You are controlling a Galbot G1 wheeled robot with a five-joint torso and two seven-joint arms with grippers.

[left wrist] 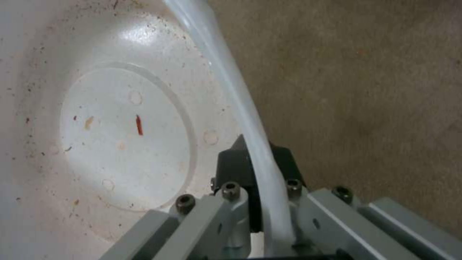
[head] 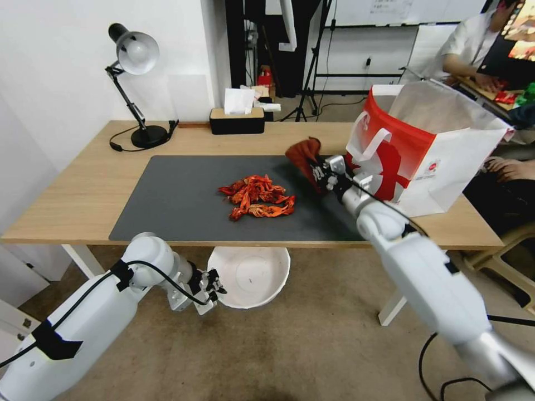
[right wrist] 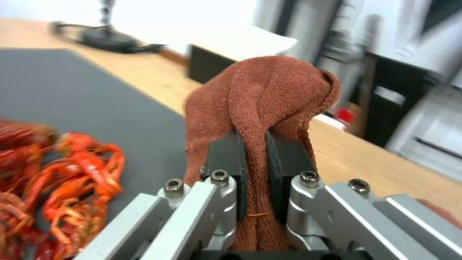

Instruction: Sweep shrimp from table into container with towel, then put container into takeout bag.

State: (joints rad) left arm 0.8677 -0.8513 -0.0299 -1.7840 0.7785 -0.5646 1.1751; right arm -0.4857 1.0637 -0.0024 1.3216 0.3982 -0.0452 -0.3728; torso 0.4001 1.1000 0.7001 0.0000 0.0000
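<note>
From the head view, the shrimp (head: 257, 203) lie in one heap on the dark mat (head: 184, 200) of the table (head: 72, 195), none swept yet. The right gripper (head: 319, 170) holds the towel (head: 305, 154) above the mat, between the shrimp and the bag (head: 429, 150), which stands open at the table's right end. The left gripper (head: 214, 287) holds the bowl (head: 251, 275) by its rim below the table's near edge, under the shrimp. So both tools are in hand, but the sweep and the bagging are still to do.

In the left wrist view, the left gripper (left wrist: 257, 187) has its pads pinched on the bowl's rim (left wrist: 226, 76); the bowl (left wrist: 96, 151) holds no whole shrimp, just specks and one red scrap.

In the right wrist view, the right gripper (right wrist: 253, 162) is pressed together on a fold of towel (right wrist: 260, 94), the cloth bunched up past the pads. The shrimp (right wrist: 67, 180) lie off to one side on the mat (right wrist: 72, 86), not touching the towel.
</note>
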